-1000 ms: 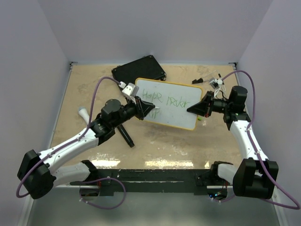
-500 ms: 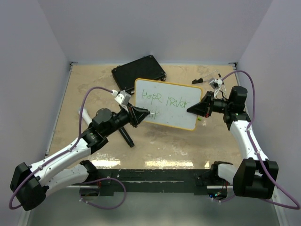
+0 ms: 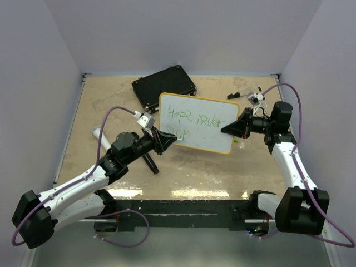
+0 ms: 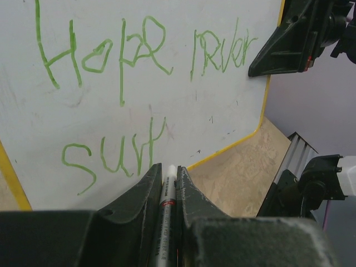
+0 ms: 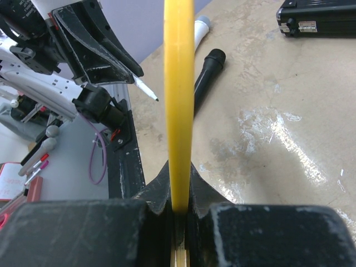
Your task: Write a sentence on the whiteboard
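Holds the whiteboard (image 3: 206, 135) over the middle of the table (image 3: 100, 105), with the right gripper (image 3: 223, 130) shut on the yellow rim of its right edge. Cannot tell whether any part of the board rests on the table. Bears the sentence (image 4: 139, 50) in green: "Hope never" on the top line, then "sur" and one more tall stroke below it, toward the board's left side.

Pinches a marker (image 4: 167, 194) in the left gripper (image 3: 174, 138), fingers closed on the barrel. Points the tip at the end of the lower line, close to the board's near edge; cannot tell if it touches. Hides the board's near left corner from above with that same gripper.

Around the board:
- Toward the far edge, left of middle: a black case (image 3: 165, 86), its near edge partly hidden by the board's far left corner.
- Flat on the table beneath the left gripper: a black stick (image 3: 149, 160), near the board but apart from it.
- Toward the left edge: a white tube (image 3: 98, 133), partly hidden by the left arm.
- Near the far right corner, behind the right wrist: a small black item (image 3: 238, 93).
- Just beside the board's near right corner: a small green bit (image 3: 236, 140).
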Robot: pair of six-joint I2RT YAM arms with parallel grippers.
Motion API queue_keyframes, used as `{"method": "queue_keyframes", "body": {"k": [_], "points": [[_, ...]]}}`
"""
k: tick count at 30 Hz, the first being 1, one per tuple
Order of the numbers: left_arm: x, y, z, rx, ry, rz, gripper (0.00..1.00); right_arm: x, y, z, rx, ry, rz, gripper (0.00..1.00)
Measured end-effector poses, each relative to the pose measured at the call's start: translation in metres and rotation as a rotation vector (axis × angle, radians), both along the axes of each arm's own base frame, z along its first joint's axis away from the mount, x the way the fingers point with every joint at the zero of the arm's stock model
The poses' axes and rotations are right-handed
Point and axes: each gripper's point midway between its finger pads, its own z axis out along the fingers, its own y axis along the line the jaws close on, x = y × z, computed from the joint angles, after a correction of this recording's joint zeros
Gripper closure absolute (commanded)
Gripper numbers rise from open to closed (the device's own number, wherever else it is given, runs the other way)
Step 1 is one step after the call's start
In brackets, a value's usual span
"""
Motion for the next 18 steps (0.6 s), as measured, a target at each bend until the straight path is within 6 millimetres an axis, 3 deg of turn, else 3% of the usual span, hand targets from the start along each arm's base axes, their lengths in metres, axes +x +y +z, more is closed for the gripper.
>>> {"method": "queue_keyframes", "body": {"k": [18], "points": [[0.0005,-0.0035,0.0045,-0.027,-0.029,0.014,1.0,0.0,0.0,0.0,0.0,0.0,0.0,1.0]]}}
